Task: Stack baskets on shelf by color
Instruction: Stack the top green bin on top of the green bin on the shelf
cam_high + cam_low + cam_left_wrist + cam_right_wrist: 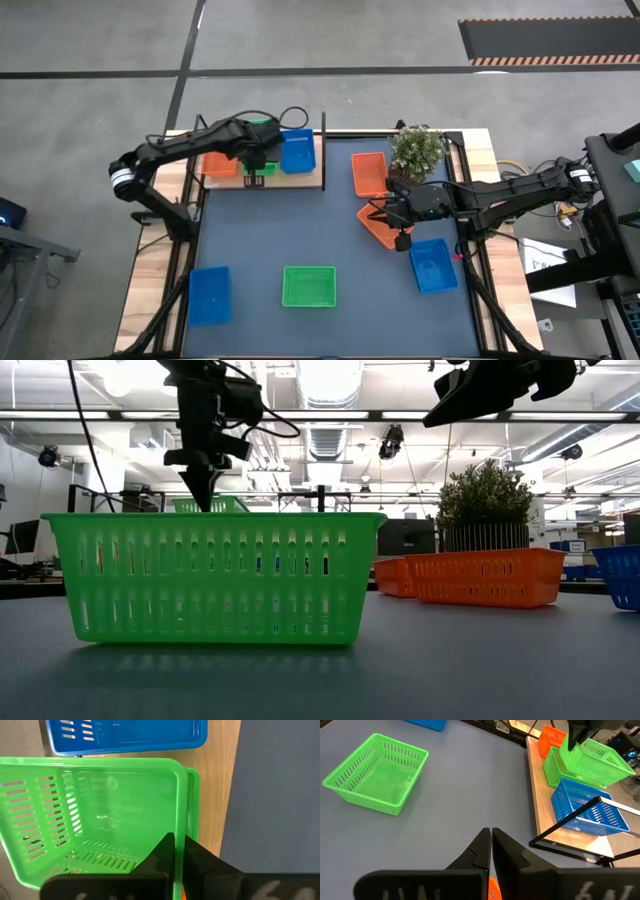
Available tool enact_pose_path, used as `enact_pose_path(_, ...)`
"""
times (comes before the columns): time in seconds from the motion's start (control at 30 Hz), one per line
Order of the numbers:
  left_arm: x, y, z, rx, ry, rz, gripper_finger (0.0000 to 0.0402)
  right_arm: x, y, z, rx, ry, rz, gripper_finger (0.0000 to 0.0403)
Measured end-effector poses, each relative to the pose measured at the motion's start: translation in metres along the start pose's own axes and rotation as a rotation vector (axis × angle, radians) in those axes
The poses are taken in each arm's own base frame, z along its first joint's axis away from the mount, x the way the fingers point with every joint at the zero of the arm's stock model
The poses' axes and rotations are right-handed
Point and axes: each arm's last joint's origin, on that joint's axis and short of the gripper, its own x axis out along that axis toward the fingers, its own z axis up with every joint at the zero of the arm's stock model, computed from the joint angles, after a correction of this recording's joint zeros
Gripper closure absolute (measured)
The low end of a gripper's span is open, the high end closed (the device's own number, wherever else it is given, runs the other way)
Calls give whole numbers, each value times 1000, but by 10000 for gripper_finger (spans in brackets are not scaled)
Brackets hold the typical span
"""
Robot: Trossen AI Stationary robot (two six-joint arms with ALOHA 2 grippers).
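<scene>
On the wooden shelf (300, 181) at the mat's far left stand an orange basket (219, 164), a green basket (551, 768) and a blue basket (297, 152). My left gripper (177, 851) is shut on a second green basket (100, 820), which sits tilted over the green one on the shelf. My right gripper (490, 845) hovers shut above two orange baskets (378, 225) at the mat's right and holds nothing. My left gripper pinches the green basket's side wall at its rim (176, 815), one finger inside the basket and one outside. The fingers come steeply from above. The basket tilts over the lower green basket's edge (193, 795); whether the two touch I cannot tell.
A potted plant (417, 148) stands at the far right, with an orange basket (368, 172) beside it. On the mat lie a green basket (308, 286), a blue one (209, 293) and another blue one (433, 265). A black post (323, 150) rises at the shelf's right end.
</scene>
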Motion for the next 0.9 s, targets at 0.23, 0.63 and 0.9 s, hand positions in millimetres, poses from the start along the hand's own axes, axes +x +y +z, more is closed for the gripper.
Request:
enact_pose_path(0.23, 5, -1, 1, -30, 32, -15, 402, 0, 0, 0, 0, 2, 0, 394)
enact_pose_path(0.63, 6, -1, 1, -34, 33, -15, 402, 0, 0, 0, 6, 3, 1, 394)
enact_pose_path(0.9, 6, -1, 1, -33, 34, -16, 402, 0, 0, -1, 8, 4, 1, 394)
